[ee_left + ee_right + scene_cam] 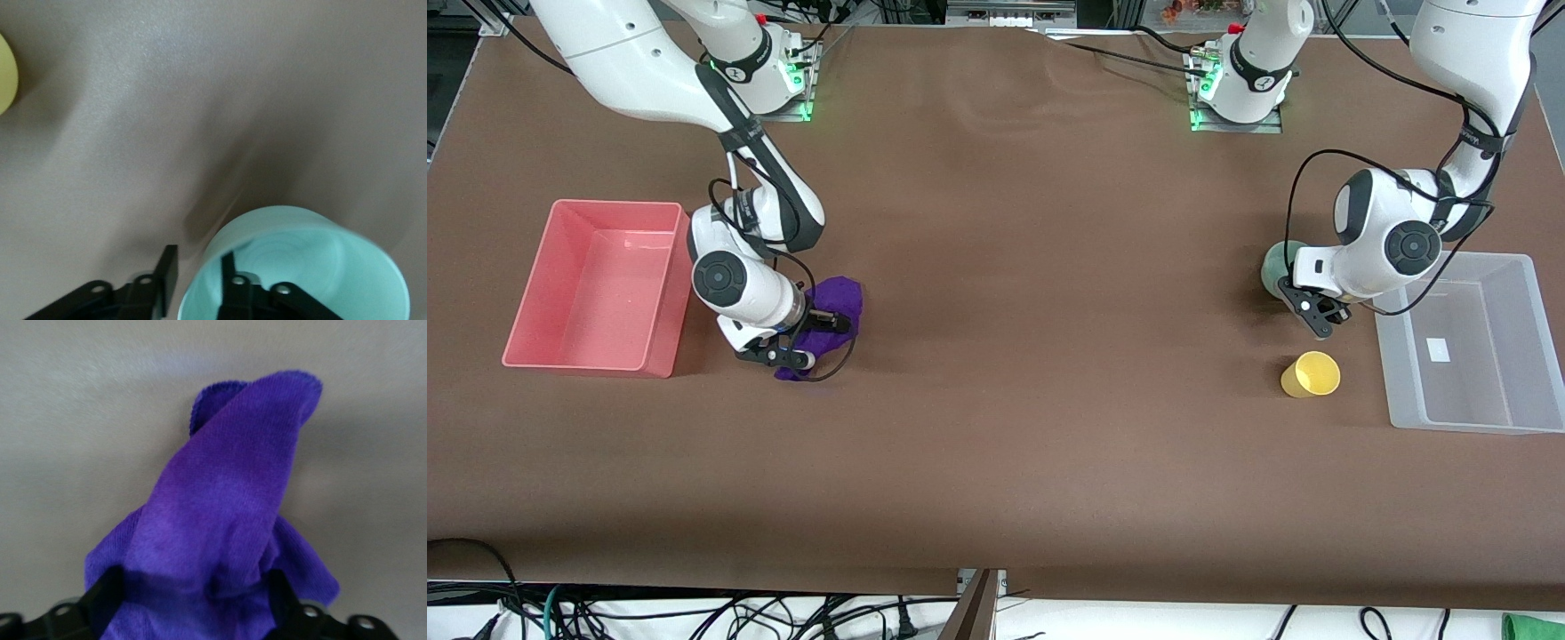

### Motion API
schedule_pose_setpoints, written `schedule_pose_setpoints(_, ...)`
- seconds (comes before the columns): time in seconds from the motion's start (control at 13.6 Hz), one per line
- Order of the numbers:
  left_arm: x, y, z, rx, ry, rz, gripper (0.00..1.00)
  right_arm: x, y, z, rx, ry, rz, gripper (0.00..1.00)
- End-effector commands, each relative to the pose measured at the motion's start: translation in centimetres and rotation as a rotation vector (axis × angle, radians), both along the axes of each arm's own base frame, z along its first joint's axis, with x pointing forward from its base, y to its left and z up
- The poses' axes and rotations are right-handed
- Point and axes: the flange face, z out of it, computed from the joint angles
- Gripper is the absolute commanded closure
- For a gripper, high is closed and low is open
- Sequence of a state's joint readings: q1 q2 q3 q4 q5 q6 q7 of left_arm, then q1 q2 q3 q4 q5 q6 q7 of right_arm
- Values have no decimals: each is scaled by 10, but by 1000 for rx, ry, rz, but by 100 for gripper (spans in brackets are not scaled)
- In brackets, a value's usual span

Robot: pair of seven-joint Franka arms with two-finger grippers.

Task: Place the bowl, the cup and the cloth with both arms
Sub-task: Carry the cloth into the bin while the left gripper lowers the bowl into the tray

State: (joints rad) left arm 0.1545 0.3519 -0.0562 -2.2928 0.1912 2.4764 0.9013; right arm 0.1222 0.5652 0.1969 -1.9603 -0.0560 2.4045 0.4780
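Note:
The mint-green bowl (1276,264) stands near the left arm's end of the table, mostly hidden under the left hand. My left gripper (1316,320) is open, with one finger inside the bowl (300,260) and one outside, straddling its rim (199,280). The yellow cup (1311,374) stands nearer the front camera than the bowl; its edge shows in the left wrist view (5,73). The purple cloth (838,302) lies bunched beside the pink bin. My right gripper (809,338) is low on it, jaws open wide around the fabric (195,593). The cloth (233,507) rises in a fold between them.
A pink bin (534,276) stands at the right arm's end of the table, close beside the right hand. A clear plastic bin (1529,302) stands at the left arm's end, beside the cup and bowl.

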Motion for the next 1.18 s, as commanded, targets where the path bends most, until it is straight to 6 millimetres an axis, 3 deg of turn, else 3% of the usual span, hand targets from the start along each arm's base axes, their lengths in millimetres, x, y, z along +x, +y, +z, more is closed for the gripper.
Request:
schedule_pose_setpoints(0.0, 6, 6, 7, -2, -19, -68, 100, -4, 2, 0, -3, -12, -10, 100)
schedule_pose_setpoints(0.07, 7, 8, 13, 1, -21, -66, 100, -4, 3, 2, -2, -15, -7, 100)
schedule_pose_setpoints(0.22, 19, 12, 43, 14, -59, -64, 100, -1, 2, 7, 0, -25, 9, 100)
schedule_pose_setpoints(0.44, 54, 52, 107, 48, 2, 7, 100, 11, -3, 29, -5, -29, 15, 100)
schedule_pose_setpoints(0.59, 78, 78, 159, 59, 36, 0, 100, 26, -11, 61, -26, 8, 56, 100)
schedule_pose_setpoints(0.74, 92, 124, 189, 58, 27, 22, 100, 43, -46, 107, -50, 70, 106, 100)
schedule_pose_setpoints(0.88, 97, 180, 185, 56, 8, 83, 100, 50, -100, 153, -66, 156, 189, 100)
schedule_pose_setpoints(1.03, 102, 232, 157, 49, 14, 150, 100, 46, -166, 182, -59, 227, 262, 100)
schedule_pose_setpoints(1.1, 103, 256, 132, 38, 21, 182, 100, 41, -206, 189, -52, 252, 288, 100)
